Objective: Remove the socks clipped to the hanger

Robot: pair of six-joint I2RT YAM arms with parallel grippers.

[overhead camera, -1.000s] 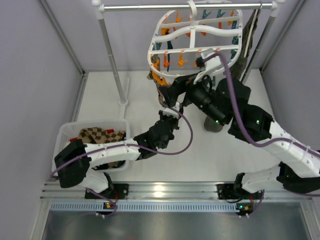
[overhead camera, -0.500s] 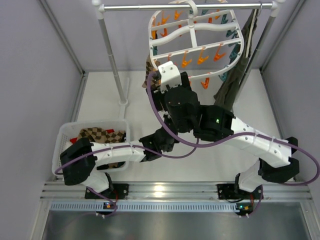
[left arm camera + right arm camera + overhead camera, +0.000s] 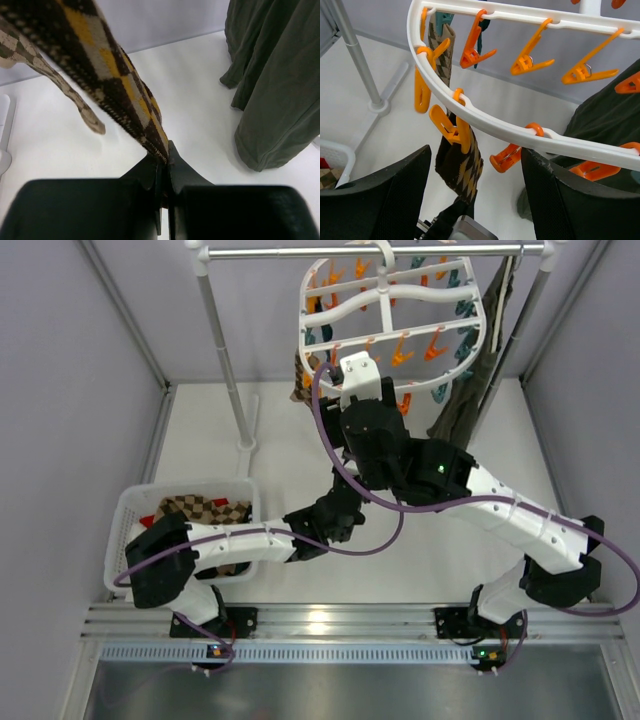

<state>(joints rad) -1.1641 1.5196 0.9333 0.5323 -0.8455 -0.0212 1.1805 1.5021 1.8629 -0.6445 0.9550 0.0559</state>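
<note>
The left gripper (image 3: 163, 160) has its fingers pressed together on the lower end of an argyle sock (image 3: 107, 70), which runs taut up and away from it to the hanger (image 3: 485, 117). There an orange clip (image 3: 452, 131) holds the sock's top on the rim. The right gripper (image 3: 475, 185) is spread wide just below that rim, with the clipped sock ahead of its fingers. Under both grippers lies a white table (image 3: 190, 95). An olive garment (image 3: 275, 90) hangs right of the left gripper. A second tan strip (image 3: 55, 85), possibly another sock, hangs to its left. A white basket (image 3: 135, 505) sits behind that arm, and pale grey walls (image 3: 80, 360) enclose the table.
</note>
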